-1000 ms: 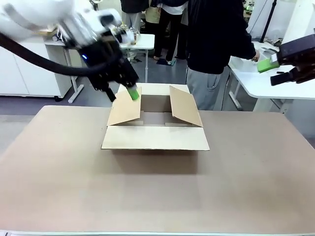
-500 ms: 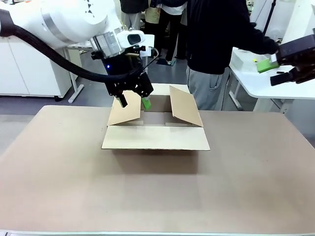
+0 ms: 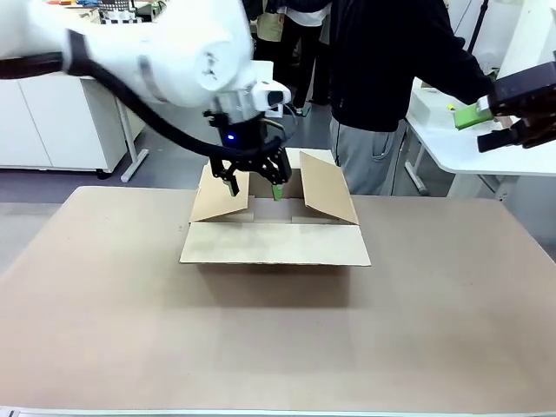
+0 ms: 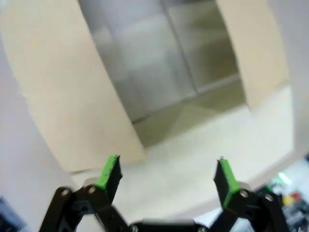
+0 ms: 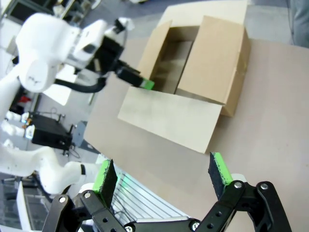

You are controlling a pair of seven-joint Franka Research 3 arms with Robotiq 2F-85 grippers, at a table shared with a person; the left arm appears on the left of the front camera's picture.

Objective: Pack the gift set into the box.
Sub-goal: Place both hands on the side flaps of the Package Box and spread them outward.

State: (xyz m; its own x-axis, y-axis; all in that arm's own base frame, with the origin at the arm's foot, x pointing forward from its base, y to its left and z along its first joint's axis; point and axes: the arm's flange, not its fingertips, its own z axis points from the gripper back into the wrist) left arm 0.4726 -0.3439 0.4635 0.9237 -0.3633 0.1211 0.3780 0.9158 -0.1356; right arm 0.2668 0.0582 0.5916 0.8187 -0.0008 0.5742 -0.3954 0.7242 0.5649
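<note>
Front view: the box [image 3: 274,245], a brown cardboard carton, stood on the table [image 3: 278,347] near the middle of its far edge. Its near flap was folded outward and down toward the robot. Its two side flaps leaned inward toward each other, and its far flap lay back toward the person [image 3: 382,78]. The left gripper [image 3: 254,188] pointed downward at the mouth of the box, between the side flaps and closer to the left one. Its fingers were spread apart with nothing between them. The right gripper [image 3: 482,128] was held off the table's right edge, above a white side table [image 3: 460,152]. The person, in a dark top, stood behind the box and reached an arm toward that side table.

Left wrist view: the left gripper [image 4: 167,174] looked down into the box [image 4: 63,96]. Its green pads [image 4: 108,171] were wide apart and empty, and the grey inner floor of the box was blurred.

Right wrist view: the right gripper [image 5: 162,176] was likewise spread and empty. Beyond it appeared the box [image 5: 212,63] on the table [image 5: 270,130], with the left gripper [image 5: 140,82] at its opening.
</note>
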